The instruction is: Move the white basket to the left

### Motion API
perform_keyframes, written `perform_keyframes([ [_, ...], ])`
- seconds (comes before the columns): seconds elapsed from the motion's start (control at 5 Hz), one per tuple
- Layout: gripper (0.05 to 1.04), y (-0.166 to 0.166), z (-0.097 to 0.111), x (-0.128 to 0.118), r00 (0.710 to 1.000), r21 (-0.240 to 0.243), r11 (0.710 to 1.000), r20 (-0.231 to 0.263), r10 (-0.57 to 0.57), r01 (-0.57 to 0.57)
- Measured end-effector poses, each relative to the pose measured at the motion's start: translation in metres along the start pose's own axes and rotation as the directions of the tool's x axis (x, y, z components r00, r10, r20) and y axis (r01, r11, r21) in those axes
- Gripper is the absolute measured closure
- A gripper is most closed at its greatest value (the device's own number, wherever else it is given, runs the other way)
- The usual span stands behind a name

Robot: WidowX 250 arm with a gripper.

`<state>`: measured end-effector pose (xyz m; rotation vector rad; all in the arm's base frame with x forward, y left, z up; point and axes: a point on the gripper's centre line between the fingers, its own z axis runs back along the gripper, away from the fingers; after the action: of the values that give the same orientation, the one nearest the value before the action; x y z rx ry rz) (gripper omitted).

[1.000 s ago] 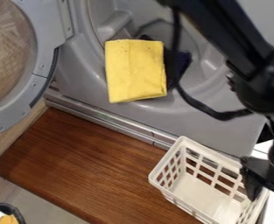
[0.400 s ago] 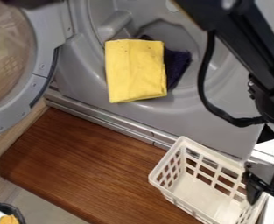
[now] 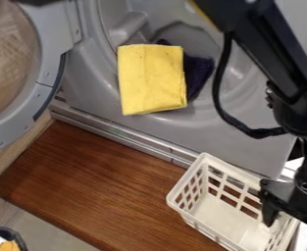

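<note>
The black gripper (image 3: 292, 224) hangs at the lower right, over the right end of the white basket (image 3: 226, 211). It stands open, with one finger inside the basket's opening and the other by the right edge of the view, beyond the basket's right-hand rim. Lattice walls and a solid floor make up the basket, which sits upright at the lower right, partly on the brown wooden board (image 3: 106, 184). The gripper and arm hide part of its right end.
A folded yellow cloth (image 3: 151, 79) and a dark cloth (image 3: 196, 73) lie at the opening of a grey machine (image 3: 201, 132). Its round door (image 3: 47, 78) stands out at the left. A dark container (image 3: 21, 240) with something orange is at the bottom left corner.
After swinging to the right between the earlier frames, the arm has come back left. The gripper's inner finger now stands farther left inside the basket. The basket and cloths have not moved.
</note>
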<state>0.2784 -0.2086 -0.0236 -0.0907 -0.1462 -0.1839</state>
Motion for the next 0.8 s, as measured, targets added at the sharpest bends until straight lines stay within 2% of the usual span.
perform_keyframes([
  [0.2, 0.134, 0.0017, -0.0125, -0.0021, 1.0, 0.006, 1.0, -0.027, -0.013, 0.013],
  [0.6, 0.737, 0.0012, -0.0134, 0.0038, 0.999, 0.037, 0.999, -0.03, -0.025, 0.027],
  [0.8, 0.907, 0.0006, -0.0125, 0.0047, 0.999, 0.045, 0.999, -0.027, -0.026, 0.027],
])
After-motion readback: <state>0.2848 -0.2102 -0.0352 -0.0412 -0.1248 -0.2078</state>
